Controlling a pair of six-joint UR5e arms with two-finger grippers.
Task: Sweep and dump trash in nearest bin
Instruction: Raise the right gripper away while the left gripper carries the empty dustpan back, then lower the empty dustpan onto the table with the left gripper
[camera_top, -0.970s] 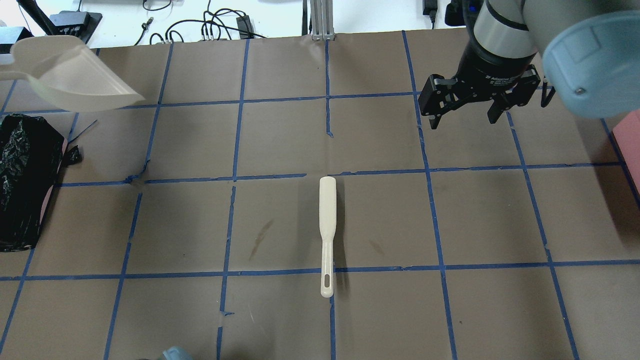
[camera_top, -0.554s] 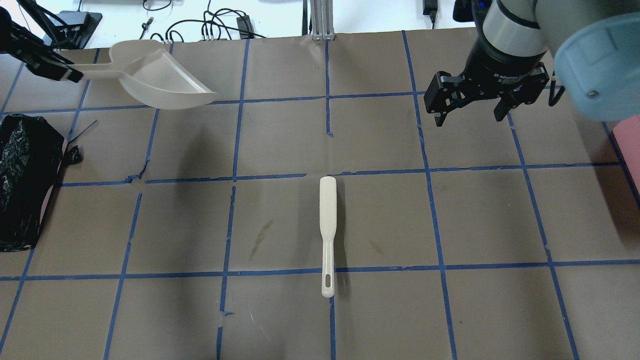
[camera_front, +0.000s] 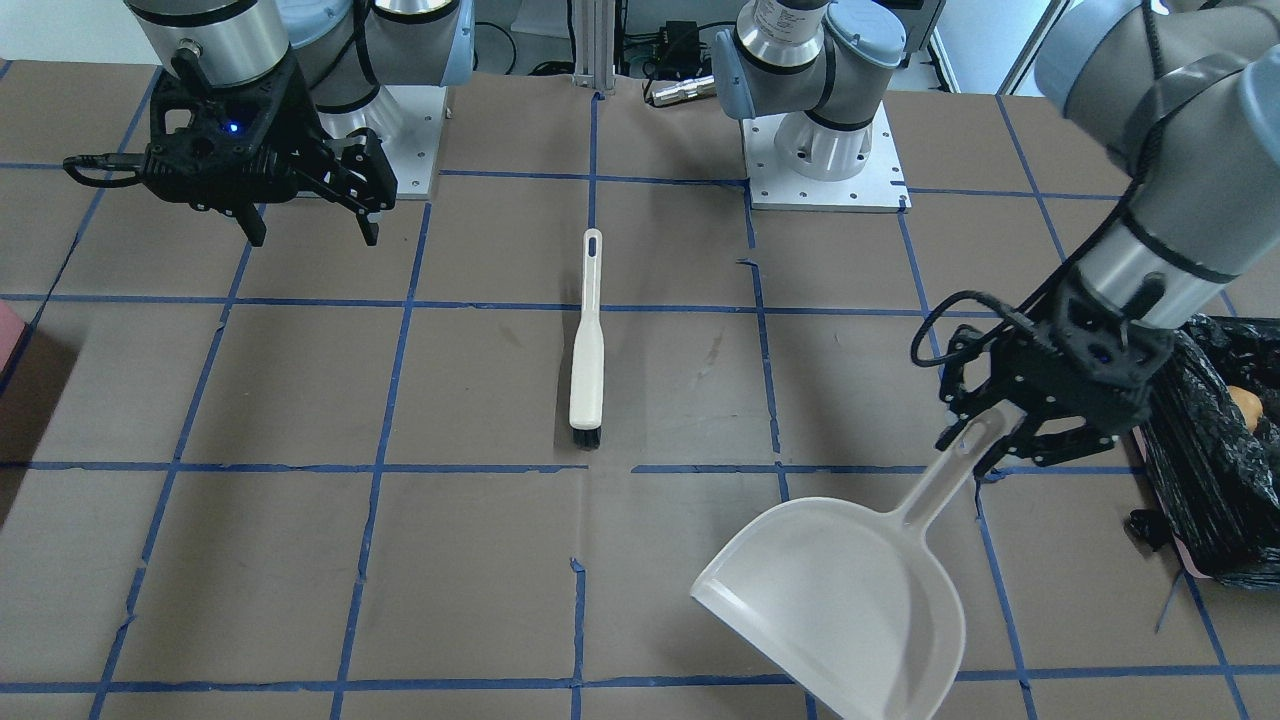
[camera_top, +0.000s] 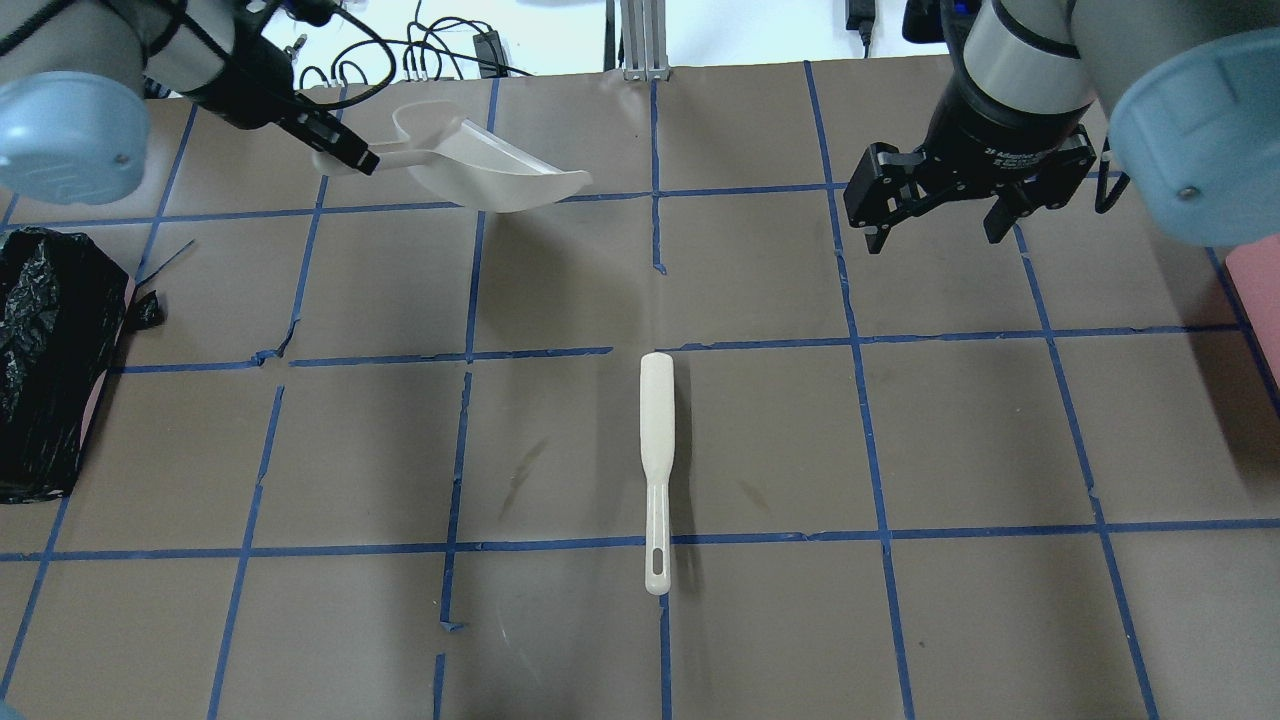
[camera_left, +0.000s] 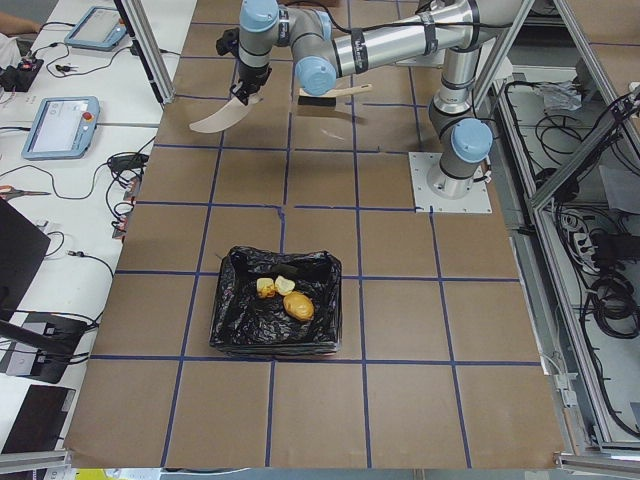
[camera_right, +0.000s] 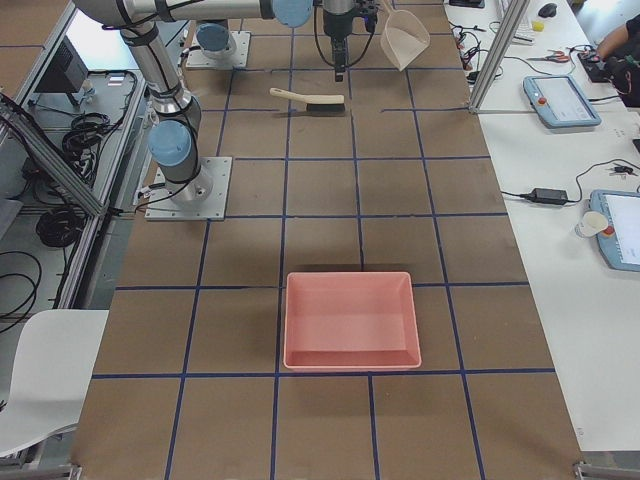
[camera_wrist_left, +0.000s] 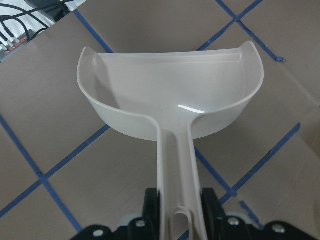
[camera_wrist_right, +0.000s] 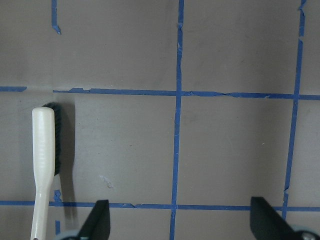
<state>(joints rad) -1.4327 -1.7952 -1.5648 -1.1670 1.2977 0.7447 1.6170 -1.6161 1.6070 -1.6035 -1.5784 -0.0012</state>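
Note:
The trash lies inside the bin (camera_left: 228, 325), which is lined with a black bag: a brown bun (camera_left: 298, 306) and two pale chunks (camera_left: 266, 288). The bin (camera_top: 45, 360) stands at the table's left edge. My left gripper (camera_top: 340, 155) is shut on the handle of a translucent white dustpan (camera_top: 490, 170), held in the air over the far part of the table, well away from the bin. In the left wrist view the dustpan (camera_wrist_left: 170, 100) shows nothing inside it. My right gripper (camera_top: 935, 225) hangs open over the far right with nothing in it.
A white hand brush (camera_top: 655, 440) lies flat at the table's middle, its handle toward the robot. A pink tray (camera_right: 350, 320) with no bag sits at the right end of the table. Blue tape lines mark a grid on the brown surface.
My left arm has carried the dustpan rightward from beside the bin toward the table's far middle. The right gripper has barely moved and stays open.

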